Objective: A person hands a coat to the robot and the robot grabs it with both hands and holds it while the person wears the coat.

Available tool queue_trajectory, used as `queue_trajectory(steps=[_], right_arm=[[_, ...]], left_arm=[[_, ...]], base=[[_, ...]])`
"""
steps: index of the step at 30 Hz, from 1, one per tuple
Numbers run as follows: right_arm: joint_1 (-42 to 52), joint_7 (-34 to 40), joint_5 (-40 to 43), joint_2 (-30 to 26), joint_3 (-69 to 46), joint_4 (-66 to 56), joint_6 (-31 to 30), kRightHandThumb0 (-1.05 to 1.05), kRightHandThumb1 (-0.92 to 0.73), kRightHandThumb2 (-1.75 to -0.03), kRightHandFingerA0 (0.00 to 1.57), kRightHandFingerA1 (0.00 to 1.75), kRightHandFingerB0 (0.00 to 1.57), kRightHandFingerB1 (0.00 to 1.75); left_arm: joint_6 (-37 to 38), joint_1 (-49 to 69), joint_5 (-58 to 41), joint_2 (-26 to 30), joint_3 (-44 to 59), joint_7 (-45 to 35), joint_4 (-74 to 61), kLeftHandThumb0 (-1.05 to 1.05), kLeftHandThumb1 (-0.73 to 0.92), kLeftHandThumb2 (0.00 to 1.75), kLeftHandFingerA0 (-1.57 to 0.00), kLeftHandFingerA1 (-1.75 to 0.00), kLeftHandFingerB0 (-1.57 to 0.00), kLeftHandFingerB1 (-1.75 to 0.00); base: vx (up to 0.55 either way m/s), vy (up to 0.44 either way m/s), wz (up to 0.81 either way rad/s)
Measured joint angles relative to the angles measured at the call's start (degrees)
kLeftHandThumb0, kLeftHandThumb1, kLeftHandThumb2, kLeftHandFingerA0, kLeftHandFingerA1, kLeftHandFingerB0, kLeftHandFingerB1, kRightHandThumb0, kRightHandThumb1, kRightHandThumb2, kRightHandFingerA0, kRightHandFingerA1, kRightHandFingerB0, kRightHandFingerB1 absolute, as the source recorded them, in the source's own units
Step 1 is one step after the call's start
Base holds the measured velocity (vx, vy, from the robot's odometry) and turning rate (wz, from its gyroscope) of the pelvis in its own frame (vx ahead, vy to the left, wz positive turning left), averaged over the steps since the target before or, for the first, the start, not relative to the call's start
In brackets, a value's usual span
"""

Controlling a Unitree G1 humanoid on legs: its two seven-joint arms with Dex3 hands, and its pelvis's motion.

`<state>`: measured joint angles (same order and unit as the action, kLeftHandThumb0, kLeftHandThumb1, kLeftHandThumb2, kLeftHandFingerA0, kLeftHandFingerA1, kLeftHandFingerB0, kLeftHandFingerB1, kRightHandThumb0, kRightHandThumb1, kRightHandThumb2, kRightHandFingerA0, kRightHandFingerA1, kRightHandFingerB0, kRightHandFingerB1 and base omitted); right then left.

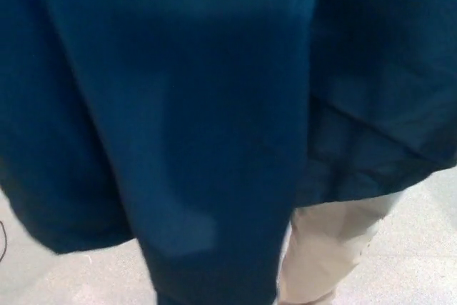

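A dark navy coat fills almost the whole head view, hanging close before the camera. One long fold or sleeve drops down the middle to the bottom edge. Below the coat's hem at the lower right, a person's leg in beige trousers shows. Neither of my hands is visible; the coat hides everything above and behind it.
Grey floor shows at the lower right and at the lower left corner. A thin dark cable lies at the far left edge.
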<state>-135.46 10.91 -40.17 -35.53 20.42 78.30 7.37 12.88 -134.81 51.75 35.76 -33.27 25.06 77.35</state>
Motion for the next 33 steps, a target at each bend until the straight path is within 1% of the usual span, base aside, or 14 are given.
queue_trajectory(steps=[4,5,8,9,13,15,19,20,23,24,25,28,30,33], right_arm=[[0.00,-0.27,0.00,-0.13,-0.20,0.02,-0.01,-0.50,-0.80,-0.70,0.87,1.74,0.78,1.51],[0.00,-0.28,0.00,-0.17,-0.25,0.03,-0.01,-0.48,-0.83,-0.65,0.90,1.64,0.76,1.39],[0.00,-0.32,-0.11,-0.36,-0.22,0.04,-0.01,-0.48,-0.83,-0.65,0.90,1.64,0.75,1.40],[0.00,-0.32,-0.13,-0.38,-0.20,0.04,-0.01,-0.47,-0.81,-0.67,0.89,1.70,0.75,1.44],[0.00,-0.36,-0.17,-0.42,-0.15,0.06,-0.01,-0.48,-0.81,-0.67,0.90,1.67,0.75,1.43],[0.01,-0.42,-0.15,-0.42,-0.21,0.08,-0.01,-0.49,-0.80,-0.70,0.85,1.73,0.75,1.52],[0.01,-0.50,-0.13,-0.43,-0.40,0.09,-0.01,-0.48,-0.83,-0.65,0.88,1.75,0.70,1.54],[0.01,-0.55,-0.12,-0.43,-0.46,0.09,-0.01,-0.50,-0.79,-0.70,0.86,1.72,0.79,1.49],[0.01,-0.65,-0.19,-0.43,-0.35,0.09,-0.01,-0.48,-0.82,-0.67,0.89,1.70,0.76,1.45],[0.01,-0.68,-0.21,-0.43,-0.31,0.09,-0.01,-0.47,-0.80,-0.69,0.86,1.75,0.74,1.51],[0.01,-0.72,-0.21,-0.43,-0.30,0.09,-0.01,-0.48,-0.82,-0.65,0.88,1.75,0.74,1.53],[0.01,-0.73,-0.20,-0.43,-0.32,0.08,0.04,-0.48,-0.82,-0.65,0.87,1.75,0.71,1.55],[0.01,-0.78,-0.17,-0.43,-0.40,0.08,0.07,-0.51,-0.78,-0.69,0.84,1.71,0.77,1.49],[0.01,-0.78,-0.34,-0.44,-0.08,0.06,0.15,-0.49,-0.81,-0.67,0.88,1.70,0.75,1.45]], left_arm=[[0.04,0.00,0.07,0.00,-0.34,0.00,-0.05,-0.42,0.75,0.63,-0.87,-1.75,-0.69,-1.61],[0.05,0.00,0.07,0.00,-0.41,0.00,-0.07,-0.41,0.75,0.63,-0.88,-1.75,-0.70,-1.61],[0.07,0.00,0.08,-0.01,-0.58,0.07,-0.11,-0.41,0.75,0.63,-0.88,-1.75,-0.70,-1.61],[0.07,0.00,0.08,-0.01,-0.61,0.09,-0.12,-0.42,0.76,0.63,-0.89,-1.75,-0.71,-1.61],[0.07,0.00,0.09,-0.01,-0.74,0.16,-0.12,-0.43,0.78,0.64,-0.89,-1.75,-0.72,-1.60],[0.07,0.00,0.09,-0.01,-0.82,0.18,-0.12,-0.41,0.76,0.63,-0.90,-1.75,-0.72,-1.61],[0.07,0.00,0.11,-0.01,-1.03,0.36,-0.11,-0.41,0.75,0.63,-0.89,-1.75,-0.71,-1.62],[0.07,0.00,0.12,0.00,-1.09,0.42,-0.10,-0.42,0.76,0.63,-0.89,-1.75,-0.71,-1.63],[0.07,-0.01,0.12,0.00,-1.15,0.43,-0.09,-0.41,0.75,0.63,-0.89,-1.75,-0.71,-1.63],[0.07,-0.01,0.12,0.00,-1.16,0.43,-0.09,-0.41,0.75,0.63,-0.89,-1.75,-0.70,-1.63],[0.07,-0.01,0.12,0.00,-1.18,0.43,-0.09,-0.41,0.75,0.63,-0.90,-1.75,-0.70,-1.63],[0.07,-0.01,0.15,0.00,-1.26,0.43,-0.06,-0.42,0.75,0.63,-0.91,-1.75,-0.71,-1.64],[0.06,-0.01,0.20,0.00,-1.27,0.47,-0.02,-0.42,0.76,0.63,-0.91,-1.75,-0.71,-1.65],[0.06,-0.01,0.36,0.00,-1.29,0.48,0.05,-0.42,0.76,0.63,-0.90,-1.75,-0.70,-1.65]], base=[[0.00,0.000,0.00],[0.00,0.000,0.00],[0.00,0.000,0.00],[0.00,0.000,0.00],[0.00,0.000,0.00],[0.00,0.000,0.00],[0.00,0.000,0.00],[0.00,0.000,0.00],[0.00,0.000,0.00],[0.00,0.000,0.00],[0.00,0.000,0.00],[0.00,0.000,0.00],[0.00,0.000,0.00],[0.00,0.000,0.00]])
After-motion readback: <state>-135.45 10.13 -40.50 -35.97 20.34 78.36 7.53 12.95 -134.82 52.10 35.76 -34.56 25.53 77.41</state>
